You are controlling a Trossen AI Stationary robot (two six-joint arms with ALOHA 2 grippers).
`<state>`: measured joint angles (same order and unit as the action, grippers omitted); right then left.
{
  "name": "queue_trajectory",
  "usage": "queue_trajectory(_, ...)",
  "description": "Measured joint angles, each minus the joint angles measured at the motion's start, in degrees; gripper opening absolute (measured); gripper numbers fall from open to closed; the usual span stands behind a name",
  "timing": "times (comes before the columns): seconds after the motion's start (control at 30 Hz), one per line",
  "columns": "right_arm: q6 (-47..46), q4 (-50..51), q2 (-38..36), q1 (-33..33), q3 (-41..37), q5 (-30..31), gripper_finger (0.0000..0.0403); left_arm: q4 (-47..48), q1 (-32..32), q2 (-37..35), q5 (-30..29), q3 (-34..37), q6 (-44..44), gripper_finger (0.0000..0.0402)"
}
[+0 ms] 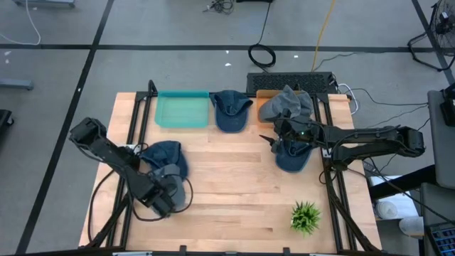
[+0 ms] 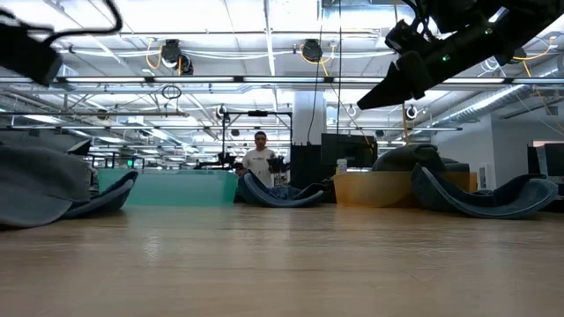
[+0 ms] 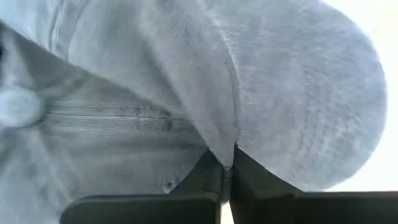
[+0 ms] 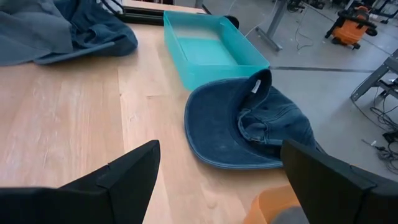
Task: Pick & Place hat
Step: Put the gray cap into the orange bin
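Left claw (image 1: 170,186) is pinched shut on the soft grey cloth hat (image 3: 186,93) at the near left side of the wooden table (image 1: 234,185). I should lift it slowly so the thin cloth does not slip out. Right claw (image 1: 274,139) hangs wide apart over the dark blue denim hat (image 1: 291,156). I cannot see how much cloth the left one holds.

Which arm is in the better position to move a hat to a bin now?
The left arm. Its tool is shut on the grey hat near the table's front left. The right tool is open and empty above the blue hat, so it must first grasp.
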<state>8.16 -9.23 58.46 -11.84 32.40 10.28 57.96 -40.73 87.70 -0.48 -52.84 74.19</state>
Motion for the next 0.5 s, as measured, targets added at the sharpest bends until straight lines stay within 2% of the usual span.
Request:
queue_trajectory(0.2, -0.68, 0.04, 0.00, 0.02, 0.00, -0.06, 0.0320, 5.09, -0.55, 0.07, -7.57, -8.97, -3.47, 0.0004)
queue_trajectory(0.43, -12.45, -2.16, 0.00, 1.25, 0.00, -0.40, 0.0320, 13.43, -0.55, 0.04, -14.77, -21.30, -10.82, 0.0002)
queue_trajectory(0.5, -15.27, -2.98, 0.00, 1.42, 0.00, -3.76, 0.0320, 15.56, -0.55, 0.00, -17.76, -24.53, -14.38, 0.0002)
